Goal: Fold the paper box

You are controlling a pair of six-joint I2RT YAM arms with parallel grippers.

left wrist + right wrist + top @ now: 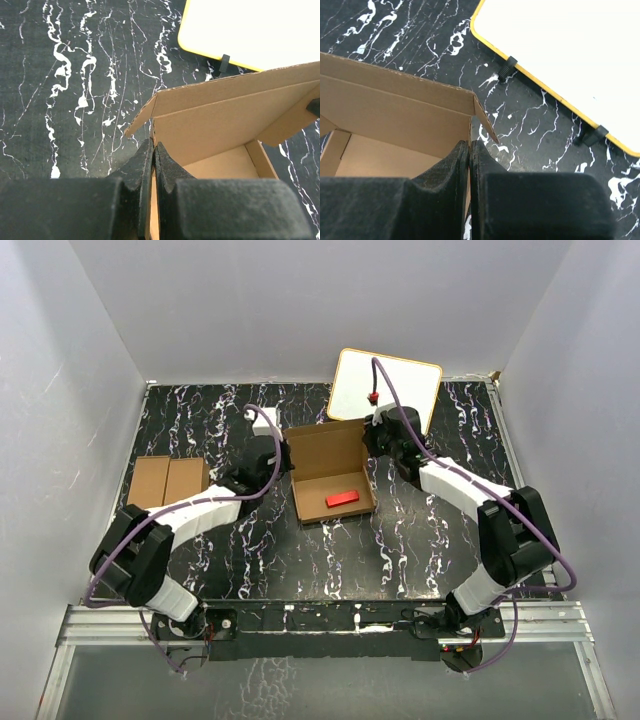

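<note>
The paper box (332,472) is a brown cardboard carton standing open in the middle of the table, its lid raised at the back. A red block (342,499) lies inside it. My left gripper (284,453) is shut on the left edge of the raised lid. My right gripper (370,440) is shut on the right edge of the raised lid. The box's raised lid and floor show in both wrist views.
A white board with a yellow rim (385,388) stands tilted just behind the box; it also shows in the left wrist view (250,30) and right wrist view (570,55). A twin pair of flat brown cartons (170,481) lies at the left. White walls close in the table.
</note>
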